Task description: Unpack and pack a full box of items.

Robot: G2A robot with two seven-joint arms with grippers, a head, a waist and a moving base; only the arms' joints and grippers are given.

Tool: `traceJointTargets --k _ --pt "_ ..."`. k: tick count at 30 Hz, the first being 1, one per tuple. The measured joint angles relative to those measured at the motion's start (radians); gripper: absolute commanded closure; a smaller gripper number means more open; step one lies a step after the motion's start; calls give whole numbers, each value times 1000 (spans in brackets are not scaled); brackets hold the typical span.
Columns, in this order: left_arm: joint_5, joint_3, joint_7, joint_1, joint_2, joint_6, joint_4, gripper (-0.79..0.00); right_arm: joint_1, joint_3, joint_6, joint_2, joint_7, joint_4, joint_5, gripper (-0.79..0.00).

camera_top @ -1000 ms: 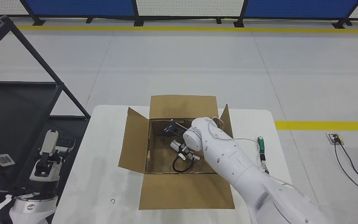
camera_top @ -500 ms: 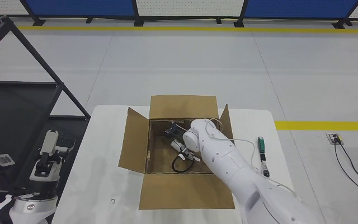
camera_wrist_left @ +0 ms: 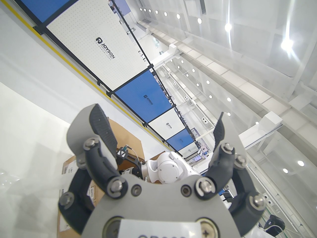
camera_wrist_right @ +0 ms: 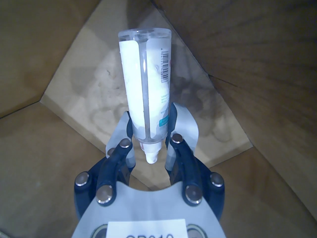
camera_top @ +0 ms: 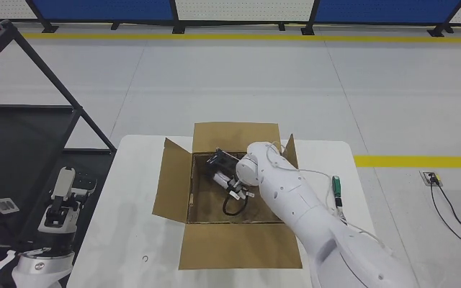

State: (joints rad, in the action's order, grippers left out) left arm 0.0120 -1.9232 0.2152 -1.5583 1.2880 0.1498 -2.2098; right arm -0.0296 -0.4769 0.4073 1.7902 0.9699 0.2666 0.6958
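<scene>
An open cardboard box (camera_top: 238, 137) stands mid-table with its flaps spread. My right arm goes down into it, and the right gripper (camera_top: 220, 165) sits near the box's back wall. In the right wrist view that gripper (camera_wrist_right: 149, 115) is shut on the neck end of a clear bottle (camera_wrist_right: 146, 75) with a white label, whose base points at the bare box floor (camera_wrist_right: 94, 87). My left gripper (camera_wrist_left: 159, 115) is open and holds nothing; it points up at the ceiling, off to the side of the box (camera_wrist_left: 128, 139).
A green-handled screwdriver (camera_top: 336, 189) lies on the white table (camera_top: 137, 216) to the right of the box. The front flap (camera_top: 238, 248) lies flat toward the table's near edge. A black frame (camera_top: 43, 93) stands left of the table.
The right gripper has closed on the bottle inside the box. The left arm has not moved.
</scene>
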Motion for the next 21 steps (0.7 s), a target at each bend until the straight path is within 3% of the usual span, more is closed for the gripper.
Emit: traceJointTargets --k 7,12,21 --pt "0 0 0 0 0 0 0 -785 29 -40 75 -21 39 42 -43 0" --pt "0 0 0 0 0 0 0 -785 37 -69 66 -45 80 104 -61 0" --pt "0 0 0 0 0 0 0 -785 -7 -169 -53 -147 163 412 -11 0"
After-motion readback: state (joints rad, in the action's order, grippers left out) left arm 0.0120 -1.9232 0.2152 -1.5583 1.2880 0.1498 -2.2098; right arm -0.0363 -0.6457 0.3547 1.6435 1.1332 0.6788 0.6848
